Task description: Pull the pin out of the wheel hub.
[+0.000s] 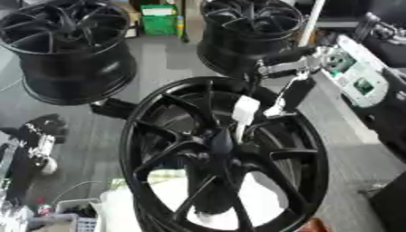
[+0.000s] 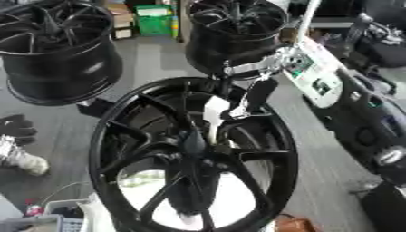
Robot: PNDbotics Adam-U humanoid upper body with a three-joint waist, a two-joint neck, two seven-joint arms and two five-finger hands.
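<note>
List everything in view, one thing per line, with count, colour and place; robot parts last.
wheel hub: one, black, spoked, lying flat, face up, in the foreground centre.
white tag-like piece: one, white, in the upper part of the hub; what it is cannot be told.
other wheels: two, black, behind it, one upper left, one upper centre.
green crate: one, green, far back between the two wheels.
floor: grey, under everything.
right arm: one, silver and black with green parts, from the upper right.
right hand: one, black, reaching into the hub's upper rim beside the white piece; fingers not readable.
left hand: one, black and silver, at the left edge.
</note>
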